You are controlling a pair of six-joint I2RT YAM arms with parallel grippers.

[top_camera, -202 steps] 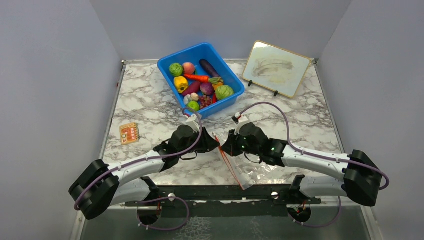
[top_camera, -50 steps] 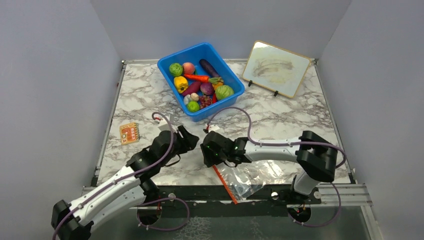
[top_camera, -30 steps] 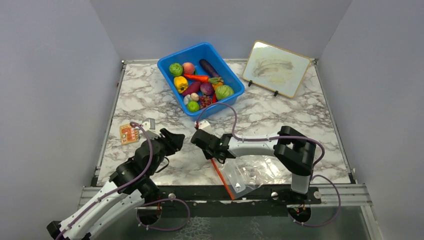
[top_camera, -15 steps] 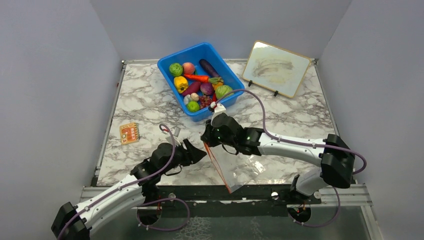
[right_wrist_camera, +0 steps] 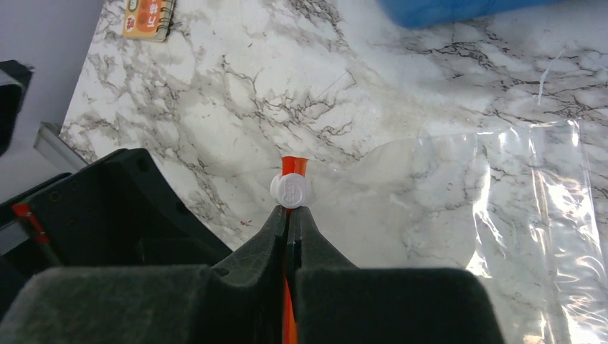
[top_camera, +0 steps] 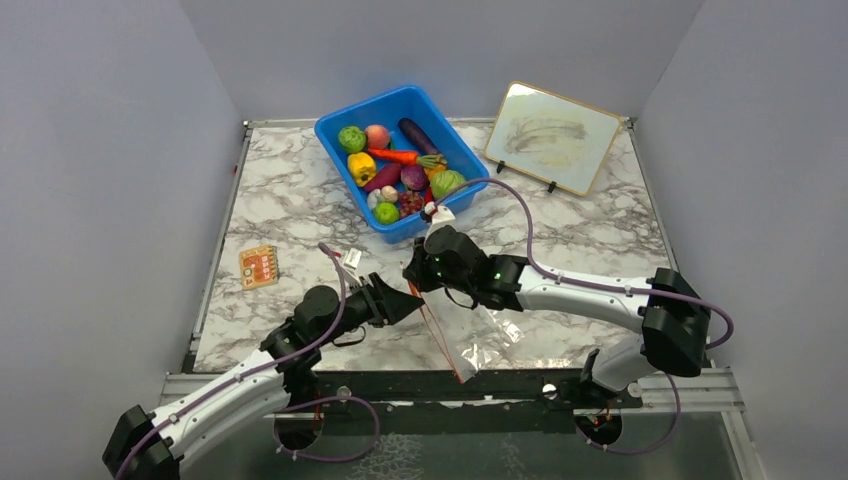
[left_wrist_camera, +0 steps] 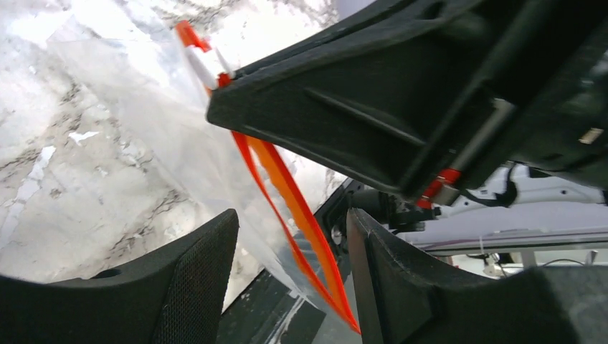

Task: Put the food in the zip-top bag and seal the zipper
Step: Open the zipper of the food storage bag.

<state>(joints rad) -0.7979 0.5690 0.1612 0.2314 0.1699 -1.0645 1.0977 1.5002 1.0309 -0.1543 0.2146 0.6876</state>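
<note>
The zip-top bag (top_camera: 485, 335) sits low in the centre of the top view, near the front edge of the marble table (top_camera: 290, 200), its clear film crinkled and catching the light. The zipper (top_camera: 440, 340) runs as a thin red-orange line along the bag's left side, slanting from the two grippers down toward the bottom of the frame.

The right gripper (top_camera: 418, 280) is pinched tight on the upper end of that strip. In the right wrist view its fingers (right_wrist_camera: 251, 251) are pressed together with the orange strip between them, and a small white slider (right_wrist_camera: 290, 190) sits just above the tips. The rest of the bag spreads over the marble at the right of that view.

The left gripper (top_camera: 408, 300) is just beside the right one, to its lower left in the top view. Its jaws stand partly apart and hold nothing. In the left wrist view the zipper passes through the gap between the two fingers (left_wrist_camera: 183, 287); whether it touches either cannot be told.

The food (top_camera: 400, 170) lies in the blue bin (top_camera: 445, 215) in the upper middle of the top view, well apart from the bag. A pale framed board (top_camera: 552, 135) stands propped at the upper right, and a small orange card (top_camera: 259, 266) lies at the left of the table.
</note>
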